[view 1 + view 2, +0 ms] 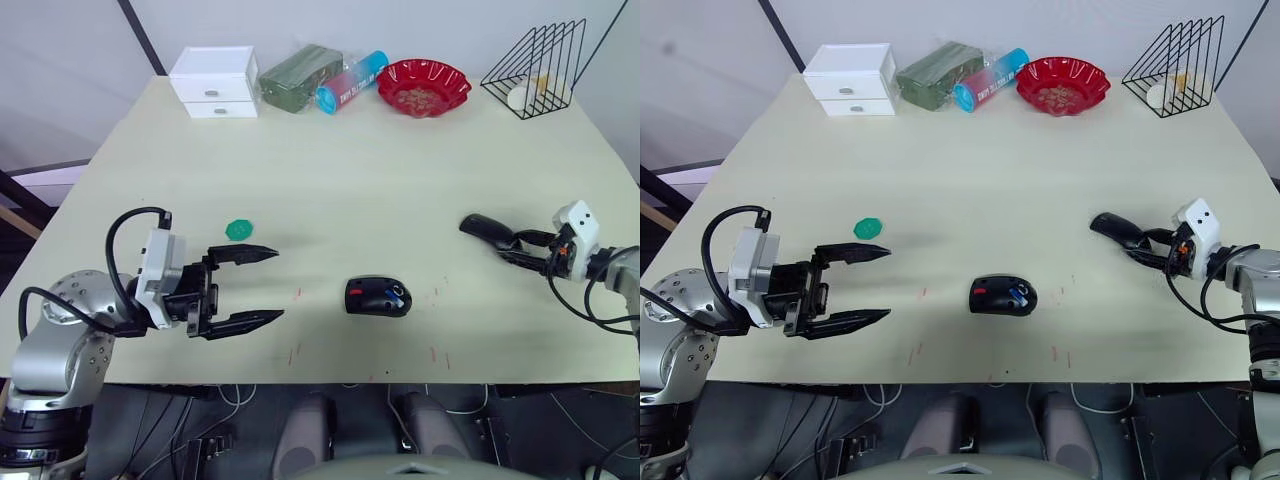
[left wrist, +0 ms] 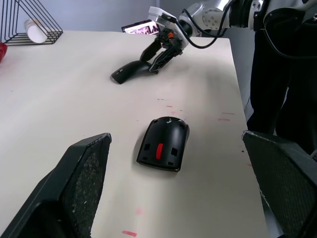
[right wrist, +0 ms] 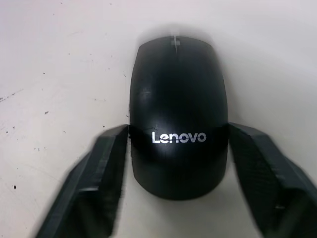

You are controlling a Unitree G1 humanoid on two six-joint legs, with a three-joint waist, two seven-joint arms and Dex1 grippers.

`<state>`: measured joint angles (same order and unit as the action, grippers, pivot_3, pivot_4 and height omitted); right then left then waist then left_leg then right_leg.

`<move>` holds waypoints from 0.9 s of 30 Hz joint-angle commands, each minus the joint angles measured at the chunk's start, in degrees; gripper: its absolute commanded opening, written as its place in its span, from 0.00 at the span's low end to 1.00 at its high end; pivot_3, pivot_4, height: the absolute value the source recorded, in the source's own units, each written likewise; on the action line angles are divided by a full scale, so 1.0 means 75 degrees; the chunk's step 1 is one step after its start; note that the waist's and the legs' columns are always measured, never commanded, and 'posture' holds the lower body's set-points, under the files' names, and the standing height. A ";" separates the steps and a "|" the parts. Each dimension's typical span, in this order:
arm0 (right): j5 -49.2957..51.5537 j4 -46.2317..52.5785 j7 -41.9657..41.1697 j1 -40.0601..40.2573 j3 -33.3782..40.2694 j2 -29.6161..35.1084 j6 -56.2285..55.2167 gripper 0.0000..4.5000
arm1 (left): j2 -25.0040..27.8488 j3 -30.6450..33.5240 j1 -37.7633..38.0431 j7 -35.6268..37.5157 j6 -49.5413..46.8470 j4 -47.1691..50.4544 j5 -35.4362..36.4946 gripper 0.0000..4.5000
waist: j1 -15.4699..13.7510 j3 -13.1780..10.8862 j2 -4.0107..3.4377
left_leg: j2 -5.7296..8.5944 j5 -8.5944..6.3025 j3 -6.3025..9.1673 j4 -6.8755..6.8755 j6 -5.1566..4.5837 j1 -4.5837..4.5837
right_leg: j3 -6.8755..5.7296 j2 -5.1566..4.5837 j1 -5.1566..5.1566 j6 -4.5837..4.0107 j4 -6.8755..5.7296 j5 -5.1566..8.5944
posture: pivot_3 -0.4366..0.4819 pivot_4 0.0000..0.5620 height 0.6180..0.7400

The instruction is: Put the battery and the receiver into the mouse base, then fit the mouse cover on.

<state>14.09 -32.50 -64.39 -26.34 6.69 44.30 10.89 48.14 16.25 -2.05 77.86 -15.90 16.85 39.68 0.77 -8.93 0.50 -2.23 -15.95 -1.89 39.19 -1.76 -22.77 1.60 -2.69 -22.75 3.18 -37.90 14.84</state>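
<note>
1. Since the right gripper already has its two fingers pressed against the flanks of the mouse cover, one on each side at the logo end, the step in hand looks like lifting that shell and carrying it to the base; keep the pinch even, because a glossy arched shell could squirt out if one finger leads.
2. The cover lies on the tan table near the robot's right edge, its front pointing inward; raise it before any sideways travel so that its thin rim does not drag.
3. The mouse base sits well apart from the cover, near the front edge at the middle, open side up, with red parts and a white-and-blue stick, probably the battery, lying inside; whether the receiver is seated I cannot tell.
4. Match the shell's long axis and front to the base before lowering it.
5. The left gripper, fingers spread wide and empty, hovers over the table beside the green disc; it could steady the base while the cover is pressed home.
</note>
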 commanded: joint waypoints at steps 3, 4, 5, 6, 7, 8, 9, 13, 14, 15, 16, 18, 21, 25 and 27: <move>0.0018 0.0166 0.0066 -0.0090 0.0078 0.0053 0.0040 0.70 | 0.0022 0.0121 0.0025 0.0001 0.0165 0.0168 0.0043 1.00 | 0.0000 -0.0001 -0.0001 | 0.0000 0.0000 -0.0001 0.0000 0.0000 0.0000 | 0.0000 0.0000 0.0000 0.0000 0.0000 0.0000 | 0.48 0.27 1.00; 0.0010 0.0163 0.0075 -0.0094 0.0076 0.0050 0.0028 0.70 | 0.0022 0.0113 0.0027 0.0012 0.0176 0.0161 0.0036 1.00 | 0.0000 -0.0001 -0.0001 | 0.0000 0.0000 -0.0001 0.0000 0.0000 0.0000 | 0.0000 0.0000 0.0000 0.0000 0.0000 0.0000 | 0.48 0.27 1.00; 0.0007 0.0161 0.0080 -0.0096 0.0074 0.0049 0.0021 0.70 | 0.0022 0.0108 0.0028 0.0019 0.0183 0.0156 0.0032 1.00 | 0.0000 -0.0001 -0.0001 | 0.0000 0.0000 -0.0001 0.0000 0.0000 0.0000 | 0.0000 0.0000 0.0000 0.0000 0.0000 0.0000 | 0.48 0.27 1.00; 0.0008 0.0157 0.0089 -0.0105 0.0077 0.0046 0.0021 0.70 | 0.0022 0.0104 0.0027 0.0022 0.0189 0.0150 0.0027 1.00 | 0.0000 -0.0001 -0.0001 | 0.0000 0.0000 -0.0001 0.0000 0.0000 0.0000 | 0.0000 0.0000 0.0000 0.0000 0.0000 0.0000 | 0.48 0.27 1.00; 0.0005 0.0152 0.0100 -0.0113 0.0079 0.0043 0.0005 0.70 | 0.0020 0.0100 0.0023 0.0020 0.0193 0.0145 0.0024 1.00 | 0.0000 -0.0001 -0.0001 | 0.0000 0.0000 -0.0001 0.0000 0.0000 0.0000 | 0.0000 0.0000 0.0000 0.0000 0.0000 0.0000 | 0.48 0.27 1.00; 0.0009 0.0148 0.0109 -0.0122 0.0084 0.0040 -0.0003 0.70 | 0.0018 0.0094 0.0020 0.0019 0.0199 0.0142 0.0020 1.00 | 0.0000 -0.0002 -0.0002 | 0.0000 0.0000 -0.0001 0.0000 0.0000 0.0000 | 0.0000 0.0000 0.0000 0.0000 0.0000 0.0000 | 0.48 0.27 1.00; 0.0012 0.0143 0.0116 -0.0132 0.0084 0.0039 0.0000 0.70 | 0.0015 0.0087 0.0015 0.0019 0.0205 0.0136 0.0016 1.00 | 0.0000 -0.0002 -0.0001 | 0.0000 0.0000 -0.0001 0.0000 0.0000 0.0000 | 0.0000 0.0000 0.0000 0.0000 0.0000 0.0000 | 0.48 0.27 1.00; 0.0027 0.0207 0.0142 -0.0107 0.0087 0.0035 0.0007 0.70 | 0.0013 0.0094 0.0023 0.0050 0.0251 0.0100 0.0006 1.00 | 0.0001 -0.0002 -0.0001 | 0.0000 0.0000 -0.0001 0.0000 0.0000 0.0000 | 0.0000 0.0000 0.0000 0.0000 0.0001 0.0000 | 0.48 0.27 1.00; 0.0030 0.0214 0.0141 -0.0105 0.0086 0.0035 0.0013 0.70 | 0.0013 0.0093 0.0022 0.0053 0.0256 0.0095 0.0006 1.00 | 0.0000 -0.0002 -0.0001 | 0.0000 0.0000 -0.0001 0.0000 0.0000 0.0000 | 0.0000 0.0000 0.0000 0.0000 0.0001 0.0000 | 0.48 0.27 1.00; 0.0024 0.0220 0.0147 -0.0103 0.0082 0.0034 0.0007 0.70 | 0.0016 0.0093 0.0020 0.0057 0.0267 0.0086 0.0006 1.00 | 0.0000 -0.0002 -0.0001 | 0.0000 0.0000 -0.0001 0.0000 0.0000 0.0000 | 0.0000 0.0000 0.0000 0.0000 0.0001 0.0000 | 0.48 0.27 1.00; 0.0019 0.0223 0.0151 -0.0103 0.0079 0.0034 0.0002 0.70 | 0.0019 0.0091 0.0019 0.0059 0.0276 0.0079 0.0007 1.00 | 0.0000 -0.0002 -0.0001 | 0.0000 0.0000 -0.0001 0.0000 0.0000 0.0000 | 0.0000 0.0000 0.0000 0.0000 0.0000 0.0000 | 0.48 0.27 1.00; 0.0007 0.0200 0.0172 -0.0124 0.0077 0.0032 -0.0010 0.70 | 0.0023 0.0076 0.0008 0.0064 0.0292 0.0059 -0.0001 1.00 | 0.0000 -0.0002 -0.0001 | 0.0000 0.0000 -0.0001 0.0000 0.0000 0.0000 | 0.0000 0.0000 0.0000 0.0000 0.0000 0.0000 | 0.48 0.27 1.00; -0.0010 0.0186 0.0191 -0.0134 0.0068 0.0027 -0.0040 0.70 | 0.0021 0.0064 0.0009 0.0083 0.0311 0.0047 -0.0011 1.00 | 0.0001 -0.0003 -0.0002 | 0.0000 0.0000 -0.0001 -0.0001 0.0000 0.0000 | 0.0001 0.0000 0.0000 0.0000 0.0001 0.0000 | 0.48 0.27 1.00; -0.0012 0.0163 0.0185 -0.0141 0.0066 0.0026 -0.0065 0.70 | 0.0007 0.0029 -0.0016 0.0077 0.0326 0.0031 -0.0034 1.00 | 0.0001 -0.0003 -0.0002 | 0.0000 0.0000 -0.0001 -0.0001 0.0000 0.0000 | 0.0000 0.0000 0.0000 0.0000 0.0001 0.0000 | 0.48 0.27 1.00; 0.0003 0.0182 0.0197 -0.0121 0.0084 0.0023 -0.0060 0.70 | 0.0010 0.0036 0.0003 0.0084 0.0337 0.0045 -0.0029 1.00 | 0.0001 -0.0004 -0.0002 | 0.0000 0.0000 -0.0001 -0.0001 0.0000 0.0000 | 0.0000 0.0000 0.0000 0.0000 0.0001 0.0000 | 0.48 0.27 1.00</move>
<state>13.92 -32.49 -63.13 -26.33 6.69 44.16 10.99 48.11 15.81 -2.03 78.44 -14.29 16.73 39.43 0.78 -8.96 0.48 -2.23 -15.95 -1.90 39.18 -1.76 -22.77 1.60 -2.69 -22.76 3.18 -37.90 14.84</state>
